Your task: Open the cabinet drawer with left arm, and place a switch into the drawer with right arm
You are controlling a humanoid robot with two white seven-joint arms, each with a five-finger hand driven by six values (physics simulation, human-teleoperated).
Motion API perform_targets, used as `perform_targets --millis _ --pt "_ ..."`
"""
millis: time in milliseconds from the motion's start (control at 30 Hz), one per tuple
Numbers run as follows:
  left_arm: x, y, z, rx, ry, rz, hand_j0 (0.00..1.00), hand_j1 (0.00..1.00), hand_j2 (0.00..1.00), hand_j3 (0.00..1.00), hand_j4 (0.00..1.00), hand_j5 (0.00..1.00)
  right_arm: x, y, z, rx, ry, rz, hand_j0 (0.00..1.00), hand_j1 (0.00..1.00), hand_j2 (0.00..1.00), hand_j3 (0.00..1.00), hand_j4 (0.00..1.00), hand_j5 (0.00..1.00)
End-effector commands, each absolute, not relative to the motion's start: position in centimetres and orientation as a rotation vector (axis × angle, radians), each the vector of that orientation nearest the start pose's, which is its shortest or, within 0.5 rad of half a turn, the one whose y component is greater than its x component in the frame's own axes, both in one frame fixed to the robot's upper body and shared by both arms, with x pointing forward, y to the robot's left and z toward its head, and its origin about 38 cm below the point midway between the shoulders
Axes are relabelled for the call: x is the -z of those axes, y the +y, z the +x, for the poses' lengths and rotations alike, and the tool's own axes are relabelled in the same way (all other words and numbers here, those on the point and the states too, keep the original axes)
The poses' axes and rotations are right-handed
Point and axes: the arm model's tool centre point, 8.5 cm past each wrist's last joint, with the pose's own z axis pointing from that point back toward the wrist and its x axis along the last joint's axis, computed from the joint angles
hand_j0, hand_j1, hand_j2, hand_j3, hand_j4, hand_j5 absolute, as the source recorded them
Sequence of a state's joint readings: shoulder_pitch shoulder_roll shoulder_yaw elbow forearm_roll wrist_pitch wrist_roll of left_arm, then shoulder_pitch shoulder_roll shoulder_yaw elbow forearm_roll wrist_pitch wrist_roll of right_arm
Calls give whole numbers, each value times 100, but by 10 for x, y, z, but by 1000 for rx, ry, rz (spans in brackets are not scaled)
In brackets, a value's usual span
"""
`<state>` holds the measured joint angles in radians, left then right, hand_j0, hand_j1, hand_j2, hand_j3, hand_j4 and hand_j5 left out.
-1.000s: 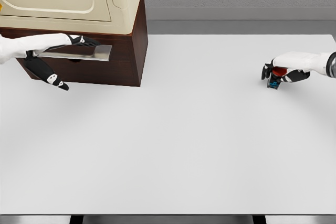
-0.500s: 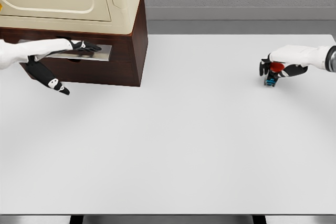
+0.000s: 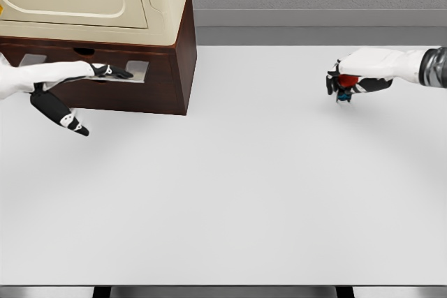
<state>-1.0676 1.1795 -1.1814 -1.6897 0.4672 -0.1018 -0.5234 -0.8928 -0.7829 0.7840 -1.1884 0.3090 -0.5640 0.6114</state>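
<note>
A dark brown cabinet with a cream top stands at the table's back left. Its drawer has a pale grey handle along the cabinet's front. My left hand reaches in from the left, its black fingers lying flat on the drawer's front, thumb hanging below. At the right, my right hand is curled around a small red and blue switch, held just above the table.
The white table stretches wide in front of the cabinet and between both hands. A grey wall runs behind the table's back edge.
The right hand has lifted the switch and carried it left and up. The left hand has shifted on the drawer front, and the grey drawer handle looks different than before.
</note>
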Motion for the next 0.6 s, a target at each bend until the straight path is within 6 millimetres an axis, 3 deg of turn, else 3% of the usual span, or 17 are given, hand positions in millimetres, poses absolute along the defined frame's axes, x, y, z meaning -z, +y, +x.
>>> perform_targets --millis 0,567 --pt "-290 329 402 1569 -1240 -11 100 100 100 100 100 100 -243 -313 485 -2056 -1280 -409 44 44 44 44 44 44" --pt "-296 352 377 1554 -1167 -61 100 100 100 100 100 100 -264 -274 484 -2120 -1386 -400 43 43 43 43 43 43"
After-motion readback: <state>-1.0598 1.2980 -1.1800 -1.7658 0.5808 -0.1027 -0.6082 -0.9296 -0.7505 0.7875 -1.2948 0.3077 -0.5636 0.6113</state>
